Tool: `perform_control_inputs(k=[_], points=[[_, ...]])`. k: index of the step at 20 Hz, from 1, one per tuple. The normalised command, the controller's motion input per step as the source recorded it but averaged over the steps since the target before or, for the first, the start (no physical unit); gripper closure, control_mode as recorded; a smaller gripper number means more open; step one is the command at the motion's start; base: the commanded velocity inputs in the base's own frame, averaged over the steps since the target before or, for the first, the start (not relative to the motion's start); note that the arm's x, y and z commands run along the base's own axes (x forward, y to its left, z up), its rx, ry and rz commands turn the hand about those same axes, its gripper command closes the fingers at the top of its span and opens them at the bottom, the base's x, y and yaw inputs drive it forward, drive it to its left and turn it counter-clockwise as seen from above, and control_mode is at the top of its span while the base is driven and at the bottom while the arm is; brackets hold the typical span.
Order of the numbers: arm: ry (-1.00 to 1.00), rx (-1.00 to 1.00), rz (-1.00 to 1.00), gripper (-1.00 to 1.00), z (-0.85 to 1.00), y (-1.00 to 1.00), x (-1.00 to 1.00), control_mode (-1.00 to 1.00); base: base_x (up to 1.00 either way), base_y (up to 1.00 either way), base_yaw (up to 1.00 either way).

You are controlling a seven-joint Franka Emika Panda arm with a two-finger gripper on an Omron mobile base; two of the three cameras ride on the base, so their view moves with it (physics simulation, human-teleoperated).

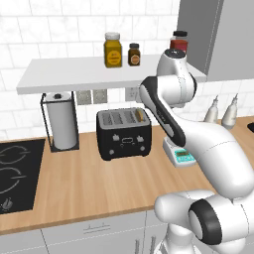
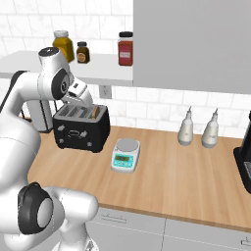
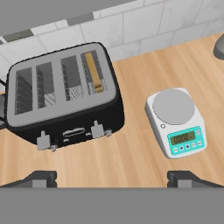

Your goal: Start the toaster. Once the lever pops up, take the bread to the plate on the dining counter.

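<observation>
Gripper spread wide and empty above the toaster, which stands at the worktop's back edge; bread sits in its end slot. The lever likely needs pressing next.

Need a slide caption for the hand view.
Open gripper hovers above toaster, bread in one end slot, kitchen scale beside it.

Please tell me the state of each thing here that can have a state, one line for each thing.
toaster: upright on the worktop, four slots, bread in one end slot only.
bread: standing in the slot, top edge showing.
pincer: open, above the worktop, holding nothing.
kitchen scale: nothing on its pan.
paper-towel roll: upright in its holder.
</observation>
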Motion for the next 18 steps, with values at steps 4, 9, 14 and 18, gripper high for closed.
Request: perform_control_inputs(k=[4, 9, 14, 18], points=[[0.00, 0.00, 0.00, -1.00, 0.00, 0.00, 0.00, -1.00, 0.00, 0.00, 0.00], [0.00, 0.00, 0.00, -1.00, 0.00, 0.00, 0.00, -1.00, 0.00, 0.00, 0.00], [0.00, 0.00, 0.00, -1.00, 0.00, 0.00, 0.00, -1.00, 0.00, 0.00, 0.00], [0.00, 0.00, 0.00, -1.00, 0.00, 0.00, 0.00, -1.00, 0.00, 0.00, 0.00]])
